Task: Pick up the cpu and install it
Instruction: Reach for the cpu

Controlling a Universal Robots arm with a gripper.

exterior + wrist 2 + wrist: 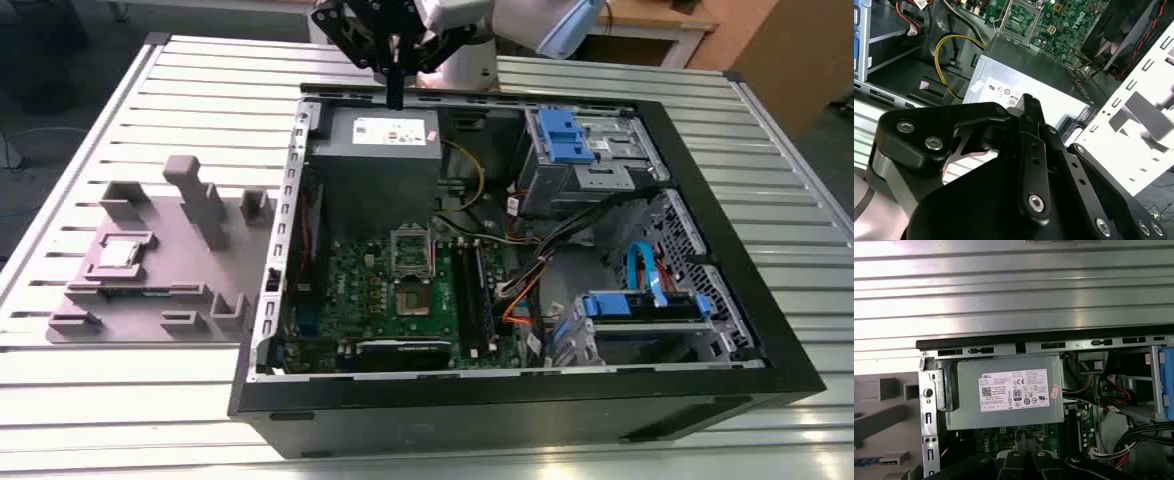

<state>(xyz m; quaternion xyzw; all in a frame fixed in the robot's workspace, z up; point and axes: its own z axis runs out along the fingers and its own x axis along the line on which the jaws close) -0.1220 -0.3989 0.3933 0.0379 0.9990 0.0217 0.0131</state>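
The cpu [120,251] is a small pale square chip lying flat in a recess of the grey holder block [160,290], on the table at the exterior view's left, outside the computer case. My gripper [396,98] hangs above the back edge of the open case, over the grey power supply box [376,135], far from the cpu. Its black fingers [1029,102] are pressed together and hold nothing. The dark square socket [411,256] with its metal frame sits in the middle of the green motherboard [360,290], and it also appears in the second wrist view as the socket [1018,19].
The open black case [747,300] holds blue drive brackets [561,135], orange, yellow and black cables [527,290] and memory slots [470,290]. The holder block has upright posts [200,205]. The power supply's white label [1013,390] lies directly below the wrist. The ribbed metal table [107,120] surrounds the case.
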